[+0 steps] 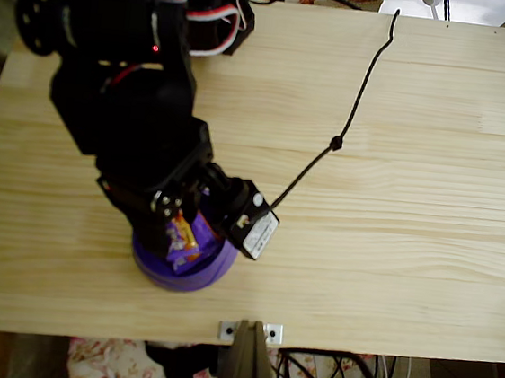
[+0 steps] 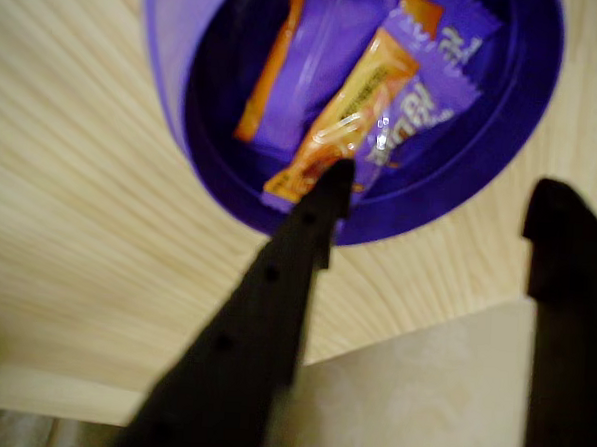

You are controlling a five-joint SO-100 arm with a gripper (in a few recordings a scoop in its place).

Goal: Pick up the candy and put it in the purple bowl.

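Currently, your candy lies inside the purple bowl, in the upper middle of the wrist view. Its long axis runs diagonally, from the lower left near the bowl's inner wall up toward the upper right, with an orange-yellow band along its length. A second wrapped piece lies just beside it to the left, angled more steeply. Your claw stands open and empty: the left finger tip sits over the candy's lower end, the right finger well apart at the right edge of the frame. Whether the tip touches the wrapper cannot be told. In the overhead view the bowl sits near the lower edge of the wooden surface, with the claw directly above the candy.
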